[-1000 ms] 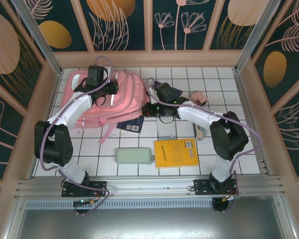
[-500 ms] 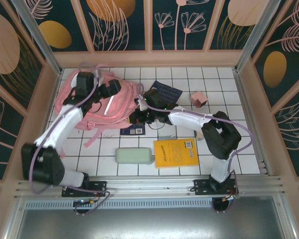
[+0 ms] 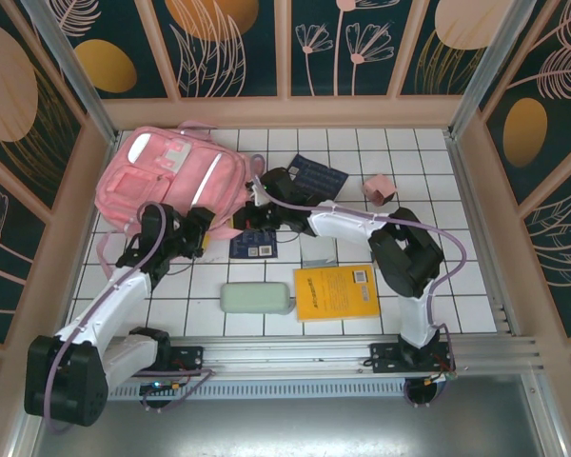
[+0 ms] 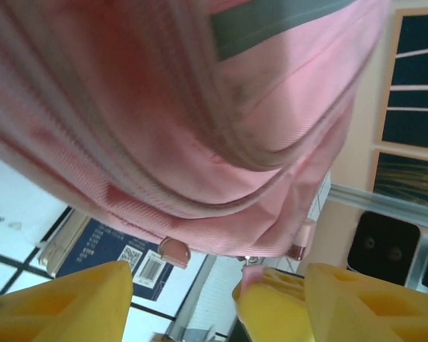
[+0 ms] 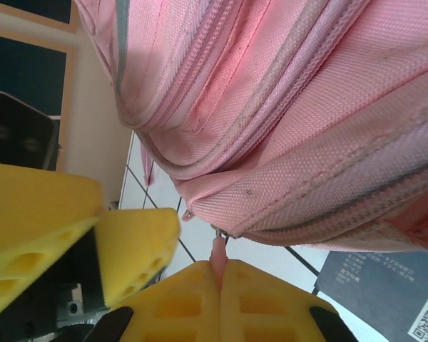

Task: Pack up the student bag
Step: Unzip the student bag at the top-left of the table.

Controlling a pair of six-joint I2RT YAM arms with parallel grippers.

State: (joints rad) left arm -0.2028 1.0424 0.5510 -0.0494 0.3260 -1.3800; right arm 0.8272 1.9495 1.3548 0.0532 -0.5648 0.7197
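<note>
The student bag, a big pink backpack with a silvery stripe, lies front-up at the back left of the tiled table. Its lower edge fills the top of the left wrist view and the right wrist view. At the bag's near right corner, my right gripper is shut on a small pink zipper pull; the yellow fingers press together around it. My left gripper hovers open just before the bag's near edge, its yellow fingers wide apart and holding nothing.
A dark blue booklet lies half under the bag's near edge, and another lies behind the right arm. A pale green case and a yellow book sit near the front. A small pink object rests at the back right.
My left arm has drawn back off the bag's top toward the near side and its jaws have come apart. The right gripper has slid left along the bag, still pinching the pull.
</note>
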